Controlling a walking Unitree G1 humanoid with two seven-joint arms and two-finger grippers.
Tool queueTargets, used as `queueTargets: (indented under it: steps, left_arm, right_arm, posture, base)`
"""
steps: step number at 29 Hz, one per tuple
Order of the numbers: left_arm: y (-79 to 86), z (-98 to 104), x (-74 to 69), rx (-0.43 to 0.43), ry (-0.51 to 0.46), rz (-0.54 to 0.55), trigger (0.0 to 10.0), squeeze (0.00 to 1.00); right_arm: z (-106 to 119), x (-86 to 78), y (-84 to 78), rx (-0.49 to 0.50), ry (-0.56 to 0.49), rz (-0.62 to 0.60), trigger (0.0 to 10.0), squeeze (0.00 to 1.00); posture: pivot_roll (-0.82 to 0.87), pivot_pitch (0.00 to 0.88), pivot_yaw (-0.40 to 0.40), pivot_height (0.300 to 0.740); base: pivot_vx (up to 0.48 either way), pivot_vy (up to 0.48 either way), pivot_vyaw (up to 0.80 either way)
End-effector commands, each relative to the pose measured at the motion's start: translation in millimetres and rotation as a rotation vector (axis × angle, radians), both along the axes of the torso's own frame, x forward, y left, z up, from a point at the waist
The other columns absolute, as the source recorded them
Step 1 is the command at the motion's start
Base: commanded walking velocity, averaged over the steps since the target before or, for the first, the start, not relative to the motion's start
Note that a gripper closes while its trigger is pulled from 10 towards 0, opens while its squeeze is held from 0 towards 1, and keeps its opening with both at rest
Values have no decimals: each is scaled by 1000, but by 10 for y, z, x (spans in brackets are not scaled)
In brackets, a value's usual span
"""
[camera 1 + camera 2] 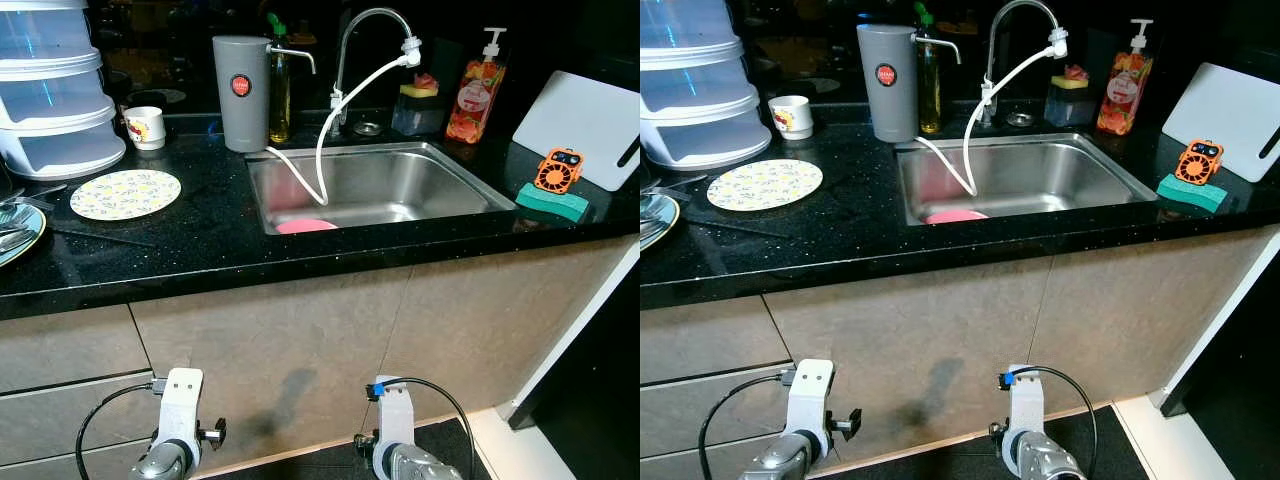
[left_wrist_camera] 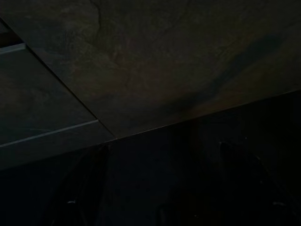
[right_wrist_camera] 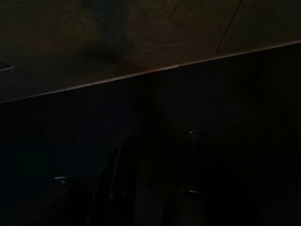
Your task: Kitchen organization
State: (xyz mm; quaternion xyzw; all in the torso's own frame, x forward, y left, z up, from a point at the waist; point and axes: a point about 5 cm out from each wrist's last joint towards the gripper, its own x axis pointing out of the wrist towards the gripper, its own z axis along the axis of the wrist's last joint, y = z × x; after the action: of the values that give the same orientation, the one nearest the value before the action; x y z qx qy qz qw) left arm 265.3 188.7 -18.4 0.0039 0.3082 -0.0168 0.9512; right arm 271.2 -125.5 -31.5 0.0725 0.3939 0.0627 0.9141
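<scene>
Whether either pair of jaws is spread or pressed together cannot be told: the two wrist views are very dark, with only faint finger shapes against the cabinet front and floor line, and the head views show just the wrists hanging low at the bottom of the frame, the left arm (image 1: 178, 430) at lower left and the right arm (image 1: 397, 440) at lower centre, both idle before the cabinet front (image 1: 300, 340). The head views alone carry the worktop. The steel sink (image 1: 455, 170) sits at centre frame, its long axis running left to right, with a pink plate (image 1: 306, 226) lying flat at its near left corner. A white hose (image 1: 330, 130) hangs from the tip of the arched tap (image 1: 372, 20) and loops down into the basin. Just left of the sink stands an upright grey jug (image 1: 241, 92), with an oil bottle (image 1: 279, 90) touching or just behind it. At upper right stand a soap pump bottle (image 1: 476, 95) and a white cutting board (image 1: 585, 125) leaning against the wall; an orange gadget (image 1: 558, 170) rests on a green sponge (image 1: 553, 203) near the right edge. On the black counter (image 1: 200, 250) at left lies a flat patterned plate (image 1: 125, 193), behind it a small mug (image 1: 146, 127) and a tiered white storage rack at upper left.
</scene>
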Motion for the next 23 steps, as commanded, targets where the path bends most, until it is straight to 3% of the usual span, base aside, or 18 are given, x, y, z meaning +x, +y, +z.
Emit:
queueTargets:
  steps: [1, 23]
  left_arm:
    - [34, -64, -70, 20, 31, -5, 10000, 0]
    - [32, -92, -100, 27, 38, -5, 10000, 0]
  right_arm:
    - [-58, -69, 1, -1, 26, -2, 10000, 0]
    - [-79, -97, 7, 3, 30, 2, 10000, 0]
  posture:
    - [35, 0, -7, 740]
    - [38, 0, -4, 740]
  base:
    - [0, 0, 0]
    - [0, 0, 0]
